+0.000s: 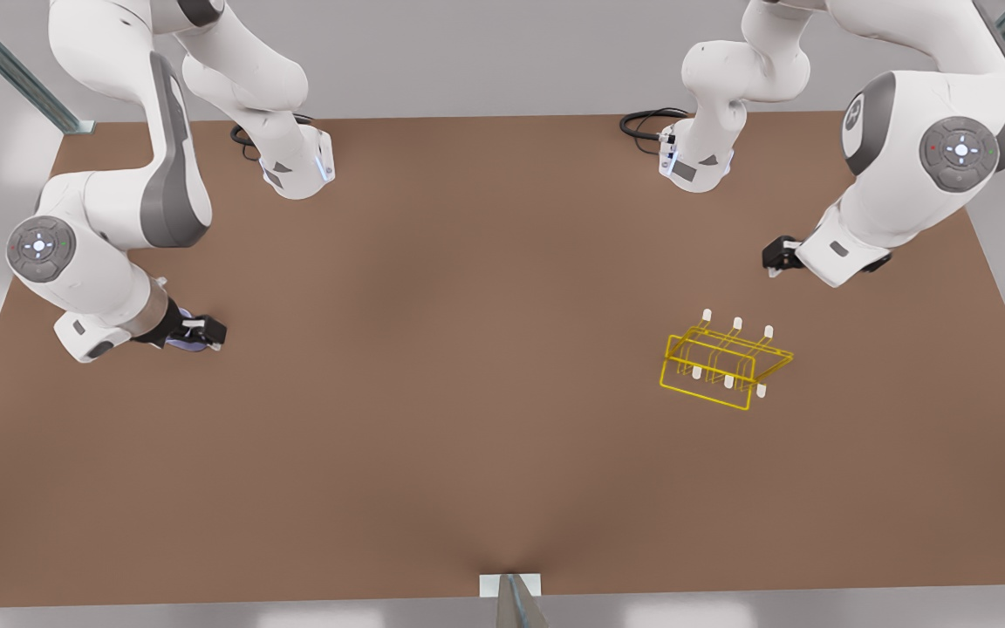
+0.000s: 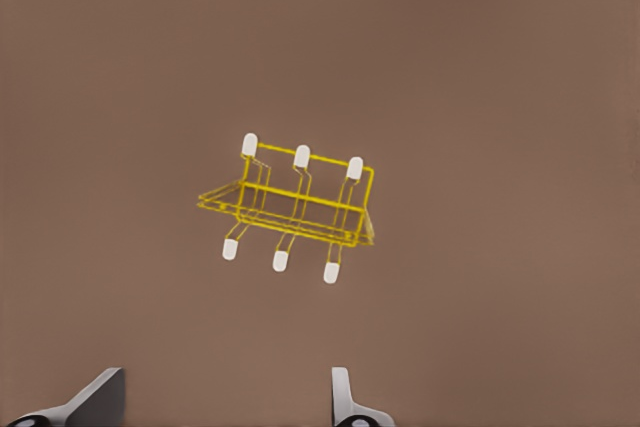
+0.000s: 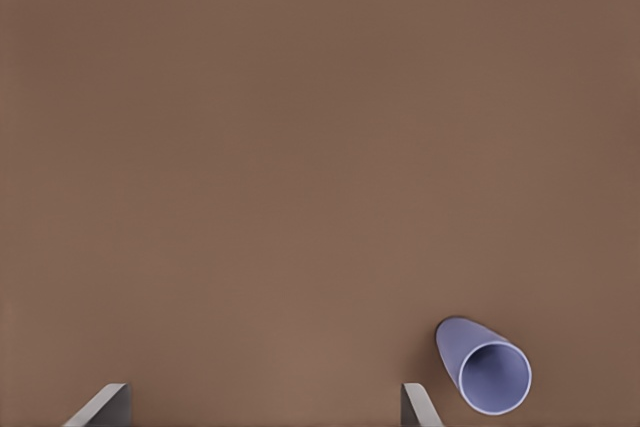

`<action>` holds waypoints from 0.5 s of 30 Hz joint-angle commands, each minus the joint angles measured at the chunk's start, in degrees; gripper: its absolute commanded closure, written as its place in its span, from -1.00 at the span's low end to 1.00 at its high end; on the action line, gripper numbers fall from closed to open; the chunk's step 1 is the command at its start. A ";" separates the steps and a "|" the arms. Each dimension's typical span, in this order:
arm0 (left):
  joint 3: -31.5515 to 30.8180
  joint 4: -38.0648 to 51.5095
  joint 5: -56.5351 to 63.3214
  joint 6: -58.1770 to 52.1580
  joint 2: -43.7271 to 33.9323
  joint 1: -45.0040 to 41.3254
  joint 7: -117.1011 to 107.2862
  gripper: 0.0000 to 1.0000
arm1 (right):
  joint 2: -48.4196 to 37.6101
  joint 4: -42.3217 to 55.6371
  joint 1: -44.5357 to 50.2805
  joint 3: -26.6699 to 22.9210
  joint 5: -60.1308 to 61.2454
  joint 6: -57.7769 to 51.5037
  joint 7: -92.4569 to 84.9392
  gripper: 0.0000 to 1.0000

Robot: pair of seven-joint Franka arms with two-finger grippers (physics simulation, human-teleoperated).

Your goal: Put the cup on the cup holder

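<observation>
You have the brown table (image 1: 468, 392) as your field, and everything here is best placed from the cup holder (image 1: 725, 358), the yellow wire rack standing toward the front view's right with its white-tipped prongs up. The left gripper (image 1: 775, 259) hangs just above and beside that rack, toward the table's far edge; its wrist view looks down on the cup holder (image 2: 290, 209) with both fingers (image 2: 345, 402) spread wide and nothing between them, so treat this arm as waiting. The cup (image 1: 181, 342) is well apart from the rack, far across the table on the front view's left, and the right gripper (image 1: 206, 331) is right over it, so this is plainly the nearer arm. In the right wrist view the cup (image 3: 484, 365) stands upright on its base, its open mouth turned up toward the camera and its long axis slanting only through perspective. It sits just outside one of the parted fingers (image 3: 415, 405), not in the gap, so you likely need a small sideways shift before closing.
</observation>
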 commanded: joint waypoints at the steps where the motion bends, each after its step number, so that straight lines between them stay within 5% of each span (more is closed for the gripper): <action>1: 0.00 0.02 0.10 1.21 -0.06 0.24 0.61 -1.00 | 0.02 -0.01 0.01 0.05 -0.34 1.12 1.27 -1.00; 5: 0.00 0.02 -0.07 1.20 0.65 -0.29 0.69 -1.00 | 1.87 -2.29 -1.14 0.05 0.27 -2.13 1.71 -1.00; 8: 0.00 0.02 -0.07 1.21 1.53 -0.29 0.78 -1.00 | 1.25 -12.66 -6.32 0.23 0.36 2.16 -2.33 -1.00; 15: 0.00 -0.07 -0.07 0.15 1.79 -0.29 0.87 -1.00 | -15.45 -34.37 -13.09 0.23 2.91 14.03 -12.53 -1.00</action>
